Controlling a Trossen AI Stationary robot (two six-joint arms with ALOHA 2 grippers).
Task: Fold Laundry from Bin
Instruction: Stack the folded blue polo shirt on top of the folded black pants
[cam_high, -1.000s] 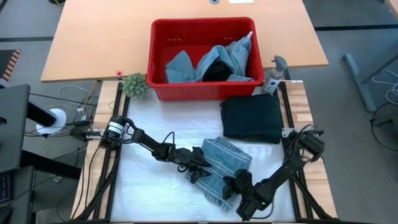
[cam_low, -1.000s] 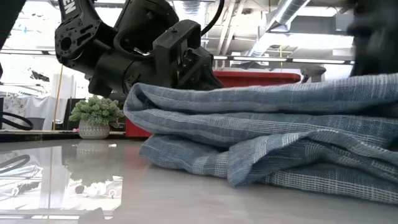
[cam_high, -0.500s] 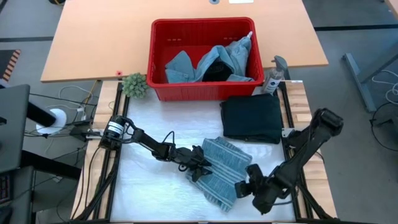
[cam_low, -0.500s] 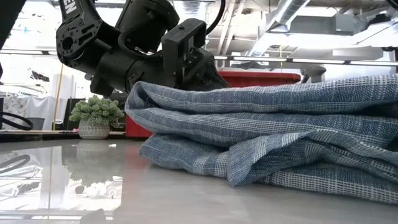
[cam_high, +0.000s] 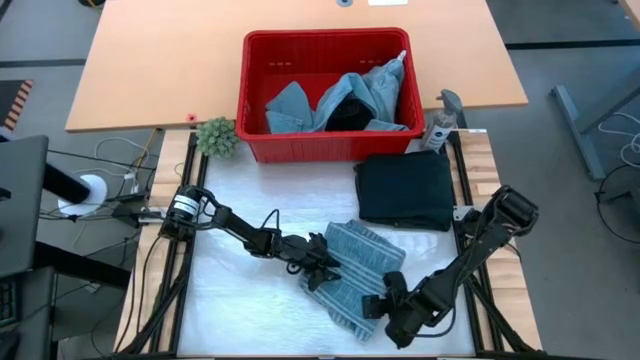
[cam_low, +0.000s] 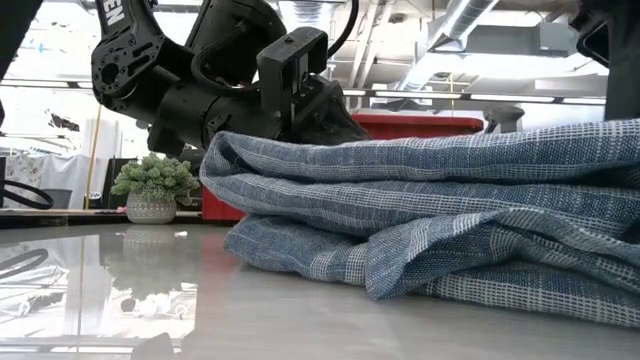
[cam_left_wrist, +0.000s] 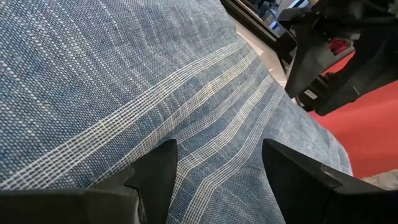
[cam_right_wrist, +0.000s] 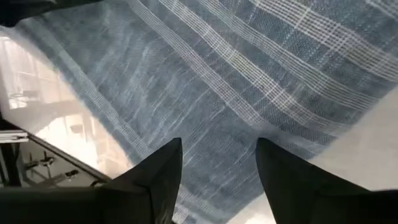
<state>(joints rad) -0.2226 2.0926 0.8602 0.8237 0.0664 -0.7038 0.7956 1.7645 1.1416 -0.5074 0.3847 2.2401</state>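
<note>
Nearest the front edge of the table, the right gripper (cam_high: 378, 306) hangs over the near right corner of the blue-grey striped cloth (cam_high: 357, 274), its fingers (cam_right_wrist: 155, 180) spread apart with only fabric showing between them and nothing pinched. Just left of it, the left gripper (cam_high: 325, 272) rests over the cloth's left edge, jaws likewise parted and gripping nothing, the weave lying flat beneath the fingers (cam_left_wrist: 157, 177). The cloth lies part-folded in loose layers on the white work surface (cam_high: 240, 300), and the low view shows those layers bulging rather than lying flat, so the likely fault is a fold that springs open or drags sideways if either arm lifts with a fingertip caught in the weave. With both grippers crowded over one small piece, they could also knock into each other. Farther back and to the right, a folded black garment (cam_high: 405, 189) lies right beside the cloth. Beyond it the red bin (cam_high: 250, 100) holds denim pieces (cam_high: 295, 105) and a dark item, flanked by a small green plant (cam_high: 217, 136) on the left and a spray bottle (cam_high: 440, 122) on the right.
</note>
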